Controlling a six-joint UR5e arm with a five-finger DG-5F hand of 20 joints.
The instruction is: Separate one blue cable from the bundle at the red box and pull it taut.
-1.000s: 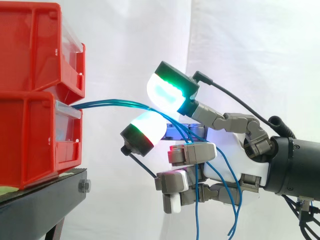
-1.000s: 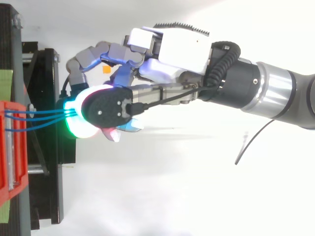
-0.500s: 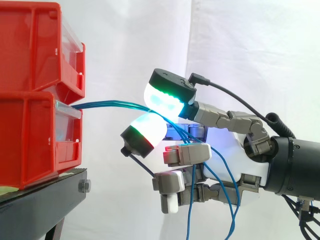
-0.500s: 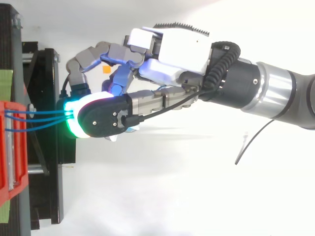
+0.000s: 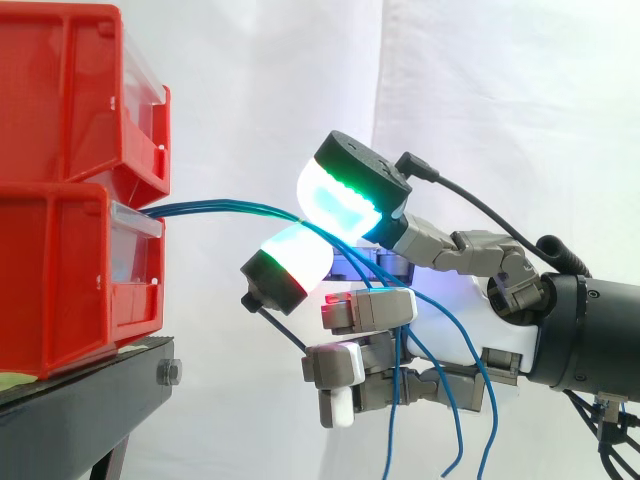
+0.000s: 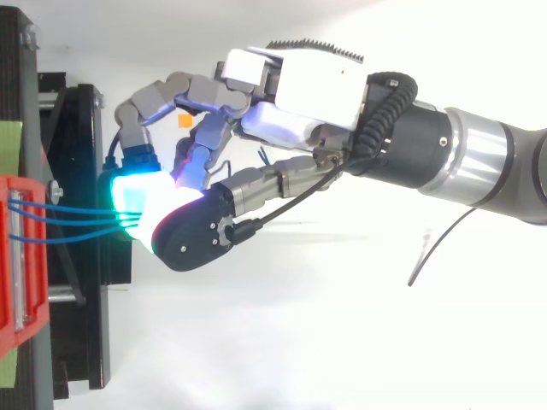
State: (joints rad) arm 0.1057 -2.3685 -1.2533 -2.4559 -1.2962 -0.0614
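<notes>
A robot hand (image 5: 510, 335) reaches in from the right toward two red bins stacked at the left edge, in front of a white curtain (image 5: 500, 90). The upper red bin (image 5: 70, 90) sits on the lower red bin (image 5: 70, 280), and both stand on a black stand (image 5: 90, 400). A small bundle of thin blue cables (image 5: 230, 207) comes out of the front of the lower bin, just under its top lip. It runs right in a shallow arch, close together, to the hand's two foremost fingertips. These close on the bundle from above and below. The upper pad (image 5: 340, 195) glows green and cyan and is tilted up to the right. The lower pad (image 5: 295, 258), white with a green edge, sits just under it and to its left, and the strands pass through where the two pads meet. Whether every strand is gripped cannot be told. To the right of the pinch the cables fan apart, drop across the palm and hang loose past the bottom edge. The hand's other fingers (image 5: 370, 308) are curled below, one showing a small red glow. From above, the blue cables (image 6: 68, 220) lie as separate lines from the red bin at the left and converge at the glowing pads. The hand (image 6: 299, 85) and its arm stretch away to the right.
</notes>
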